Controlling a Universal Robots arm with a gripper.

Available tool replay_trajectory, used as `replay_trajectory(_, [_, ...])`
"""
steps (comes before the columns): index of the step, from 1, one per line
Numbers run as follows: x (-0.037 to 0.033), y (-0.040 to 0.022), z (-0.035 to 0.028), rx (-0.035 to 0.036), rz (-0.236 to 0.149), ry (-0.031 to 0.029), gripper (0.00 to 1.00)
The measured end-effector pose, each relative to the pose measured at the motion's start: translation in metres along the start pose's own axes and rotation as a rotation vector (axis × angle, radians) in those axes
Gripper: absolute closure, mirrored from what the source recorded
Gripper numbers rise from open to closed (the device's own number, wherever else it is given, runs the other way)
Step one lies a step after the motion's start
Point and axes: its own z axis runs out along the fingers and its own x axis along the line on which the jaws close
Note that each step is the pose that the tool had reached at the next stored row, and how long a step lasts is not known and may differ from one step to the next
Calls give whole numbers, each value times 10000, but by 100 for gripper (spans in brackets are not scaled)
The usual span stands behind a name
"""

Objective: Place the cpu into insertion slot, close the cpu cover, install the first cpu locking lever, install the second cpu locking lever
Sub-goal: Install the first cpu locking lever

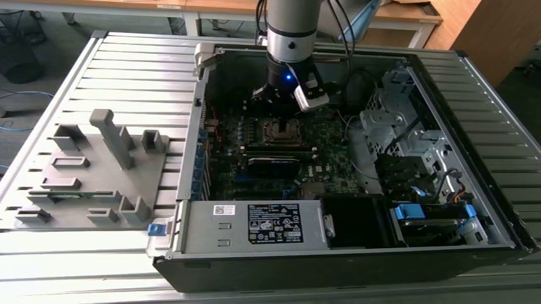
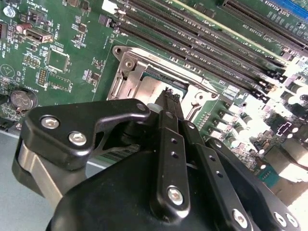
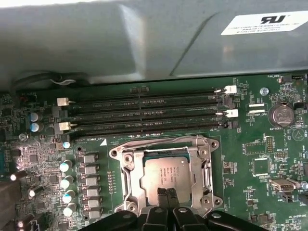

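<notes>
The cpu (image 3: 168, 179), a flat grey square, lies in the insertion slot (image 1: 282, 131) on the dark board inside the open computer case. The silvery cpu cover (image 3: 129, 175) lies down around it, and the chip's top shows through the cut-out. A thin metal lever (image 3: 159, 140) runs along one side of the socket. My gripper (image 3: 166, 195) hangs just over the chip's edge with its black fingertips pressed together and nothing between them. In the second wrist view the gripper (image 2: 168, 95) reaches the same spot beside the cpu (image 2: 150, 89) and the cover (image 2: 144, 62).
Long black memory slots (image 3: 144, 109) run beside the socket. A grey box with a white label (image 1: 262, 225) closes the case's near side. Drive cages and cables (image 1: 397, 136) fill the exterior view's right. A grey fixture tray (image 1: 93, 171) lies at its left.
</notes>
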Motion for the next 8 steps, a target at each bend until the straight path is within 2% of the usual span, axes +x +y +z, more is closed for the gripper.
replay_trajectory(1, [0,-2,0,-170,7,16,89])
replay_trajectory(2, [0,-3,0,-299,13,29,89])
replay_trajectory(3, [0,-4,-1,-350,15,34,89])
replay_trajectory(8, [0,-4,-1,-375,16,37,89])
